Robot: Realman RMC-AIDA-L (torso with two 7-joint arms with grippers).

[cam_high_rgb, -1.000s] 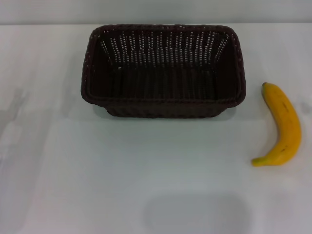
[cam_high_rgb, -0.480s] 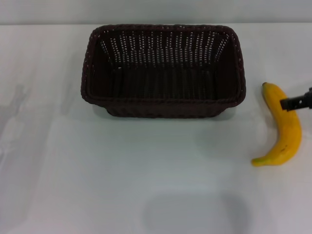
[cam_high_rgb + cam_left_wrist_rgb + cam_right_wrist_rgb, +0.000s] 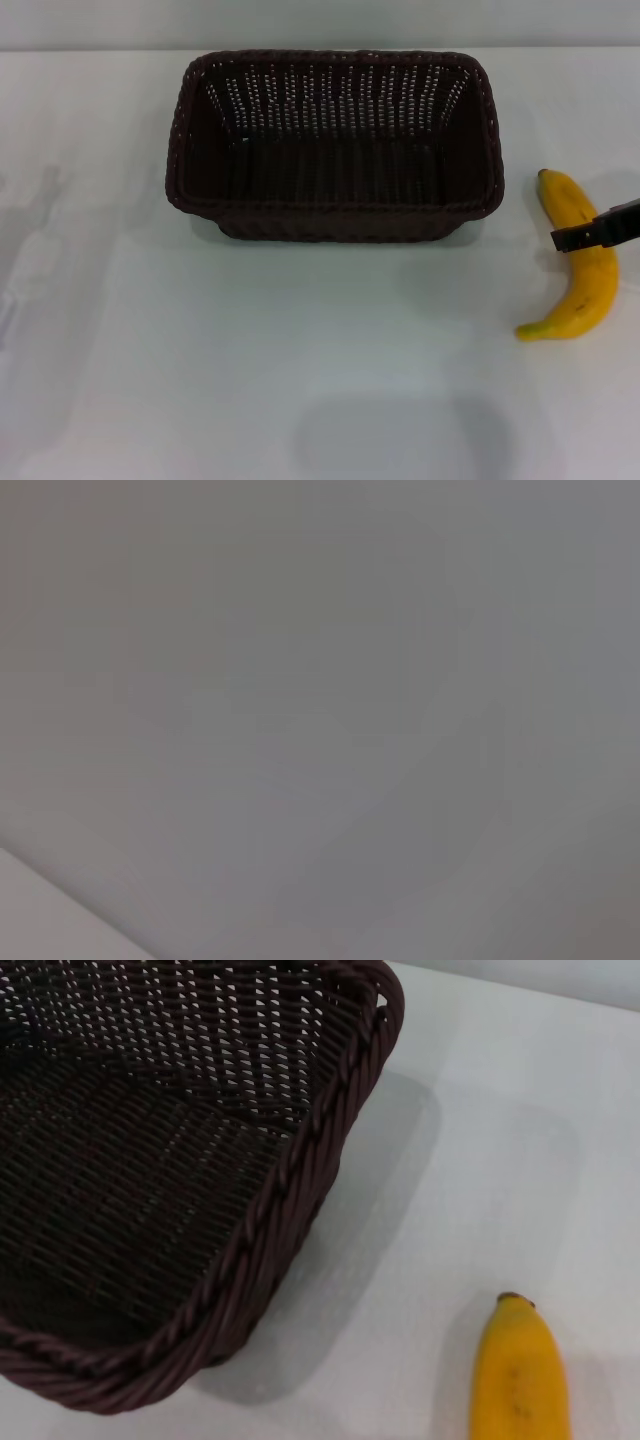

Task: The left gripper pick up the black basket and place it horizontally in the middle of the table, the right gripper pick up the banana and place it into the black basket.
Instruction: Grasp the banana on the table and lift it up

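The large rectangular dark woven wicker basket (image 3: 335, 145) sits lengthwise at the middle back of the plain white glossy counter (image 3: 300, 360), nothing inside it. The curved yellow banana (image 3: 578, 255) lies well to its right. The right gripper's (image 3: 597, 228) thin black finger has pushed farther in across the banana; whether its jaws are open cannot be told.
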